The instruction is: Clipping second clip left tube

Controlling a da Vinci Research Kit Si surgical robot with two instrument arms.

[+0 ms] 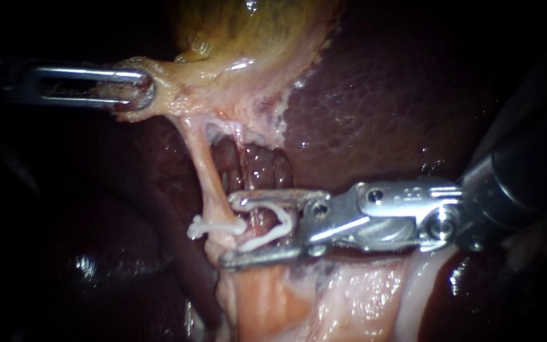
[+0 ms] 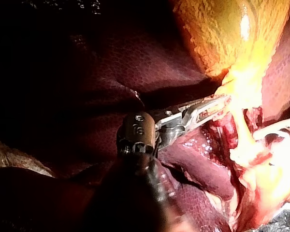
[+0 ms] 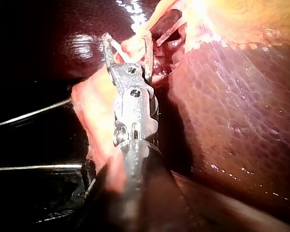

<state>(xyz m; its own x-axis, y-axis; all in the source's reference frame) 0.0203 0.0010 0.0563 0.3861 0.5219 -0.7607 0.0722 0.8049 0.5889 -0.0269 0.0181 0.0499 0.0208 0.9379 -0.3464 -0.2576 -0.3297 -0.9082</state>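
Our right instrument [image 1: 229, 229] stands with its jaws wide. The loaded clip [image 1: 278, 221], an open white arc, sits cradled between them with one leg against each jaw. The jaw tips reach the near edge of the left tube [image 1: 205, 171], a pale strand running down from the gallbladder [image 1: 254, 44] across the dark liver [image 1: 381, 107]. As far as we can tell, the tube is at the mouth of the jaws rather than deep inside them. The placed clip [image 1: 213, 226] already lies across the tube at just this level, and its near end points into the open jaws.

Further out, our left instrument [image 1: 142, 88] is clamped on the gallbladder's lower fringe and draws it to the side, so the tube is stretched taut.

We judge the step to be positioning, with the clip not yet fired. The next move calls for shifting along the tube, clear of the placed clip. The jaws should then advance until the tube sits fully inside the loaded clip before closing.
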